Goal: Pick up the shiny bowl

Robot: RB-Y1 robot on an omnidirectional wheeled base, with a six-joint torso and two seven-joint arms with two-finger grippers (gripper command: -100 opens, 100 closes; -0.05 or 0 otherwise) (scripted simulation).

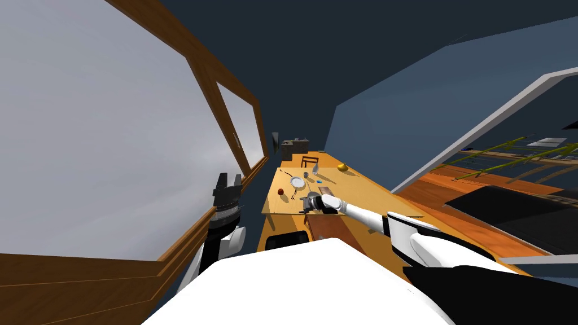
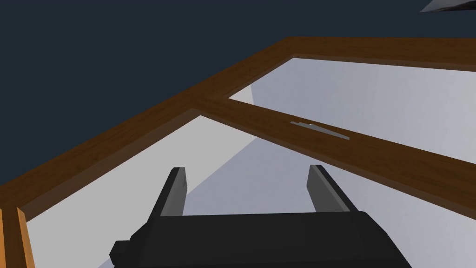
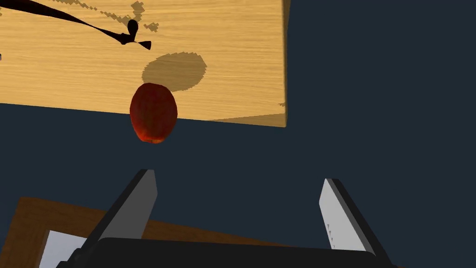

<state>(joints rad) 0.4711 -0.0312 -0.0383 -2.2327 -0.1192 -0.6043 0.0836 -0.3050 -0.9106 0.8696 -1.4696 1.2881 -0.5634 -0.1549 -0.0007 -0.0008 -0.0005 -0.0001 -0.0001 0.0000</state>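
R claw spread, red apple ahead at table edge; L claw spread.

Red apple near the wooden table edge

Hard, directional light brightens the table, where an apple casts a jagged-edged shadow. Dark walls sit dim, and the wide head lens splays the window frame.

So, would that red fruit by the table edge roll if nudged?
Likely: the red fruit looks rounded and smooth, so a nudge could roll it. It sits near the table edge, so it might fall off.
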